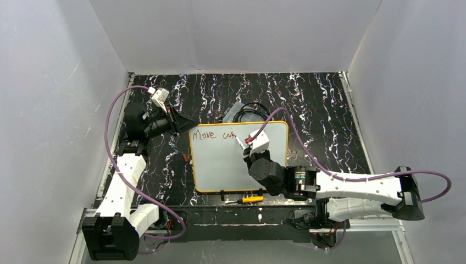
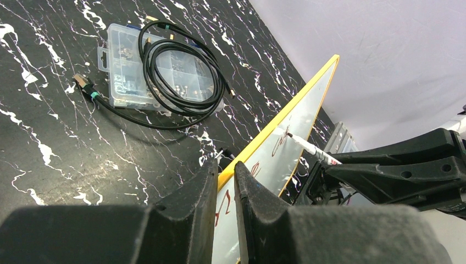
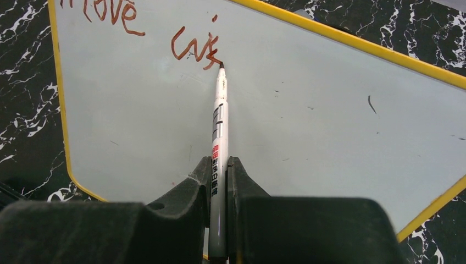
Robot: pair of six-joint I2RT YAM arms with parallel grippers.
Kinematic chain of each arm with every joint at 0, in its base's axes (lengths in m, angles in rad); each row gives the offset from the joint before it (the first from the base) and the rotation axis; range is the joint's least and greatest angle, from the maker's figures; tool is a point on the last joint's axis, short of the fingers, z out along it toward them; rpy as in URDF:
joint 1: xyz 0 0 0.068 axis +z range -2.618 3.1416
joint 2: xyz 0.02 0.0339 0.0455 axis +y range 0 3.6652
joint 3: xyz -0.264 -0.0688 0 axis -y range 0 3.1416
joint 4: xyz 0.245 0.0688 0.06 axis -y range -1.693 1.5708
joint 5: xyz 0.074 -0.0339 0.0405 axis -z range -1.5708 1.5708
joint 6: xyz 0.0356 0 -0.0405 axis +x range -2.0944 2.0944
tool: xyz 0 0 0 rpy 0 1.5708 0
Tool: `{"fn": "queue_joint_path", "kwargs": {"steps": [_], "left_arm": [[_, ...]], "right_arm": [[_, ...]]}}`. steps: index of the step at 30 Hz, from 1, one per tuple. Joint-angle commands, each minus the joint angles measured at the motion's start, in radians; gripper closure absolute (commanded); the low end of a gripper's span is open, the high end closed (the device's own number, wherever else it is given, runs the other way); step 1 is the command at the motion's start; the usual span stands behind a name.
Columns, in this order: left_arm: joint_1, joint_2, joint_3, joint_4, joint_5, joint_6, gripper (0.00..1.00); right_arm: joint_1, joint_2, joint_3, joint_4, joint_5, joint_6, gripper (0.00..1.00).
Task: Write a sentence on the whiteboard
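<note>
Whiteboard rim is sitting pinched in the left end effector; the right end effector, clamping the marker, is needing light strokes.

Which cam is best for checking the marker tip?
Right wrist: the marker runs up mid-frame, tip on the whiteboard at the end of the sentence. Left wrist shows it small, side-on. Top external: barely a speck.
</note>
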Motion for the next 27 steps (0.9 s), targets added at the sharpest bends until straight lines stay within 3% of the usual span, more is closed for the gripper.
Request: {"fn": "queue_joint_path", "kwargs": {"steps": [1,8,16,27], "left_arm": [[-0.014,-0.024,-0.002,-0.027,0.056,0.001,0.84],[-0.014,-0.023,-0.002,-0.027,0.056,0.001,0.84],[-0.013,-0.024,-0.002,-0.027,0.057,0.000,0.84],[-0.013,-0.019,-0.002,-0.026,0.060,0.001,0.84]], "right_arm": [[-0.008,-0.029,0.027,-0.064,0.091,0.036,0.99],[-0.008,-0.040,0.031,-0.055,0.072,0.018,0.99],[-0.005,-0.096,-0.004,0.104,-0.068,-0.105,0.99],[-0.006,-0.001,0.059,0.098,0.064,-0.122,0.99]]}}
